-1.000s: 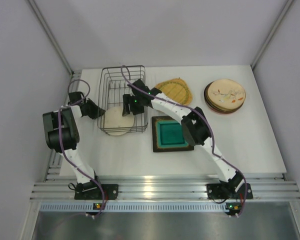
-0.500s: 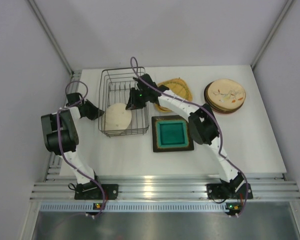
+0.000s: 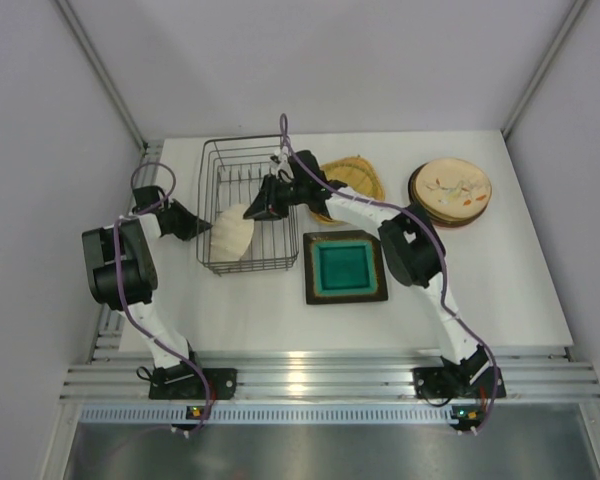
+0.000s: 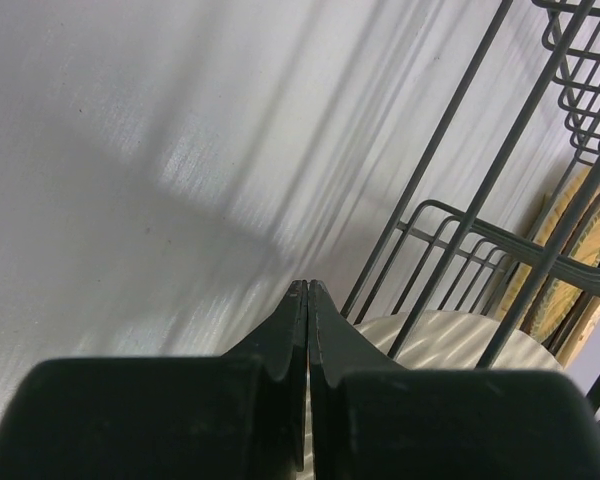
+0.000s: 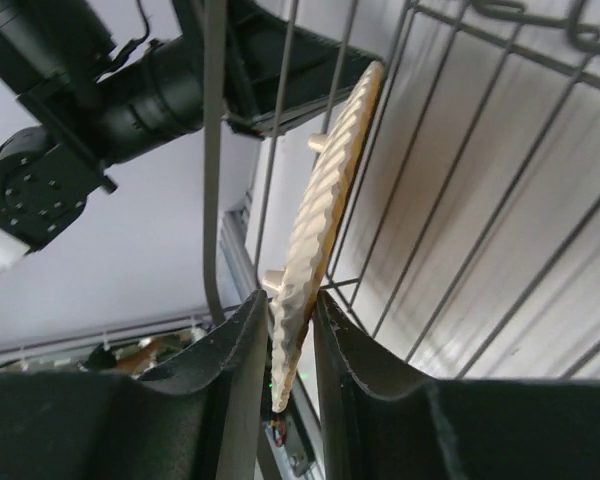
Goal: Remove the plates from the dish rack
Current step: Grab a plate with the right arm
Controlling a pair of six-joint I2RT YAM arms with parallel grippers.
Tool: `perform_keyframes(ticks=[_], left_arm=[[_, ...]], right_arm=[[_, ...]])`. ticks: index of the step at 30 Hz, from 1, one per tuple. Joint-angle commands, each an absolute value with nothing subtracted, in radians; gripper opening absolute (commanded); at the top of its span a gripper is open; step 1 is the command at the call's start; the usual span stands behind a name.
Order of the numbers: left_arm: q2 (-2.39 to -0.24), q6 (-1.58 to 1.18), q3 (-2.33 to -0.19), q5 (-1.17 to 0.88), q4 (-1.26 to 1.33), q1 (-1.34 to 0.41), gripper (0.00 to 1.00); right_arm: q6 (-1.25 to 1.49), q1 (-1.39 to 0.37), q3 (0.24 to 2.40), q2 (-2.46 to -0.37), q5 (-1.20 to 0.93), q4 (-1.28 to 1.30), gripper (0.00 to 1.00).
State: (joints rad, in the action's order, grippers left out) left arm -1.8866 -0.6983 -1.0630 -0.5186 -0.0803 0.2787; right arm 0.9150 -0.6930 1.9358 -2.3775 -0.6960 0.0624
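Plate (image 3: 230, 236) is tipping upright versus a second ago, right fingers (image 5: 238, 350) gripping its rim; left fingers (image 4: 285, 335) resting closed. Advising: lifting vertically, clearing rack (image 3: 242, 178) wires.

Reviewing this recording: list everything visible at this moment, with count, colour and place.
white table: one, white, under everything
dark wire dish rack: one, dark grey, far left of the table
pale cream round plate: one, cream, tilted inside the rack
woven rounded-square plate: one, tan, flat just right of the rack
square dark-rimmed teal plate: one, teal, mid-table, near side
stack of round plates: number unclear, cream patterned one on top, far right
left gripper: black, shut and empty, outside the rack's left side
right gripper: black, shut on the cream plate's edge
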Motion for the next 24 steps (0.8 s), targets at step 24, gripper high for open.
perform_keyframes(ticks=[24], left_arm=[[-1.815,-0.736,-1.046,-0.578,-0.011,0.318,0.04]], right_arm=[[0.915,-0.571,1.845,-2.185,-0.741,0.013,0.00]])
